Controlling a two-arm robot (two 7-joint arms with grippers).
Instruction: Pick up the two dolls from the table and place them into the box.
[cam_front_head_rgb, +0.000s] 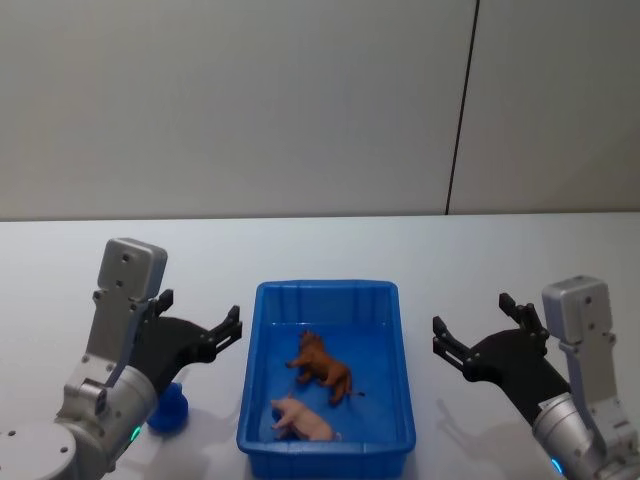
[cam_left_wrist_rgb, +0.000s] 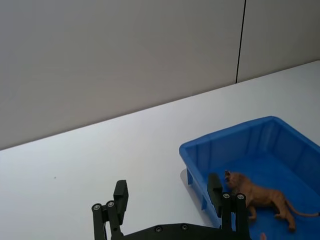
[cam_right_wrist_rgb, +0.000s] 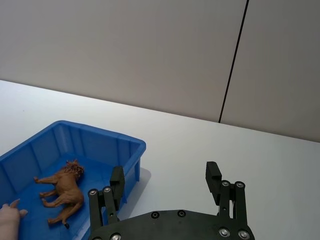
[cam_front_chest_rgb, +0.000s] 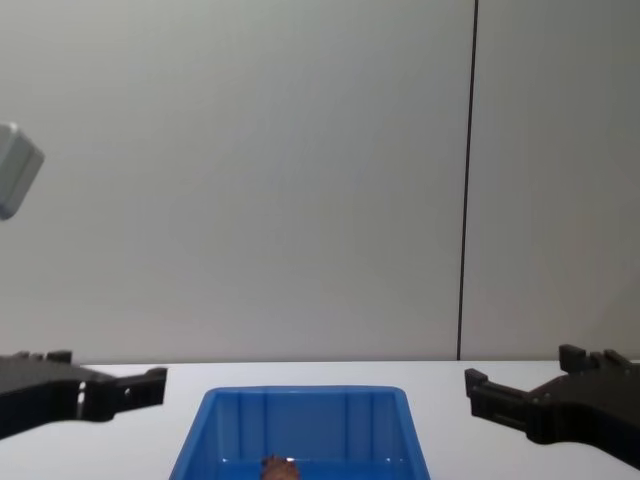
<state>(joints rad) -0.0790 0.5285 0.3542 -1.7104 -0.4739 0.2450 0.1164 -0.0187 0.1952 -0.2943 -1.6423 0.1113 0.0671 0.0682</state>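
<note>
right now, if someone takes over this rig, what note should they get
Left gripper: open, holding nothing, beside the left of the bright blue plastic bin, above the white tabletop.
Right gripper: open, holding nothing, to the bin's right.
The shaggy reddish-brown four-legged figurine lies inside the bin, near the middle. The pale pink figurine lies inside too, nearer the robot.
A small blue object sits on the table by the left arm.
Done: both dolls are in the box.
Left: no placing; probably just park the arms.

Plain grey wall (cam_front_head_rgb: 230, 100), dark vertical seam (cam_front_head_rgb: 462, 105)
</note>
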